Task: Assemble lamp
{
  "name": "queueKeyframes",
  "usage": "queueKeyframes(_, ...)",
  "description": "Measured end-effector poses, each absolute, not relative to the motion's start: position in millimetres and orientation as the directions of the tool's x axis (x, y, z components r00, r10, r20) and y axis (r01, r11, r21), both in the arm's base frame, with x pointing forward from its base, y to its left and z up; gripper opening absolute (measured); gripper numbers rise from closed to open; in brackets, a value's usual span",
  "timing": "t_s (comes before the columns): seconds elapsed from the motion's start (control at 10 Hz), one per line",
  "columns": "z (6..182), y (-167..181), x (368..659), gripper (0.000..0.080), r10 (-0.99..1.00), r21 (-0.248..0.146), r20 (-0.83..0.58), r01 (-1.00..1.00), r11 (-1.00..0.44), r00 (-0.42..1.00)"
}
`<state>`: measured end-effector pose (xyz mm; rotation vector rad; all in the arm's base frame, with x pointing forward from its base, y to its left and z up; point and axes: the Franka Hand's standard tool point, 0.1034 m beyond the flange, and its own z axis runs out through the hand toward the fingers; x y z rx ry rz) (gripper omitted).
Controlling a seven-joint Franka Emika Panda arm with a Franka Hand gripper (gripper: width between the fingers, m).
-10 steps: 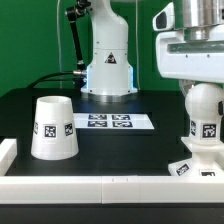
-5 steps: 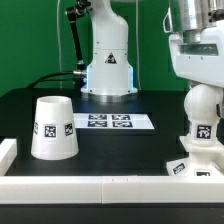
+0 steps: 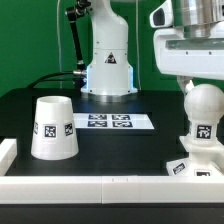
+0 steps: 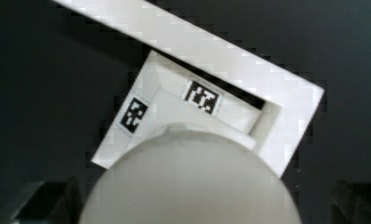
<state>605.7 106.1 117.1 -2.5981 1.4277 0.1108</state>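
The round-headed bulb (image 3: pixel 204 118) stands upright on the low square base (image 3: pixel 186 166) at the exterior view's right, by the front rail. My gripper (image 3: pixel 203 88) hangs straight over the bulb's head, its fingers low around the top. In the wrist view the bulb (image 4: pixel 185 178) fills the space between my two dark fingers (image 4: pixel 47 200), with a dark gap on each side, so the jaws stand open. The base (image 4: pixel 173 105) shows beyond the bulb there. The tapered shade (image 3: pixel 53 128) stands mouth down at the exterior view's left, well apart.
The marker board (image 3: pixel 108 122) lies flat mid-table behind the shade. The robot's glossy white pedestal (image 3: pixel 108 68) stands at the back. A white rail (image 3: pixel 100 186) runs along the front edge, with a raised white end (image 3: pixel 7 152) at the left.
My gripper shifted toward the exterior view's right half a second ago and has come back over the bulb. The bulb and base have turned and shifted slightly left; the shade has stayed where it was.
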Motion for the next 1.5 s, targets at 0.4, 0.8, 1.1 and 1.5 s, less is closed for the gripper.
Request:
queueKeyframes(0.4, 118.9, 108.3, 601.3, 0.0698, -0.562, -0.114, -0.083, -0.568, -0.815, 0.823)
queueKeyframes(0.8, 123.7, 119.3, 580.8, 0.0698, -0.159, -0.07, -0.003, -0.159, -0.985, 0.987)
queueKeyframes(1.1, 120.6, 117.6, 574.6, 0.0698, -0.139, -0.068, -0.005, -0.139, -0.988, 0.99)
queueKeyframes(1.5, 112.7, 105.7, 551.8, 0.0698, 0.032, -0.026, 0.016, 0.033, -0.999, 0.999)
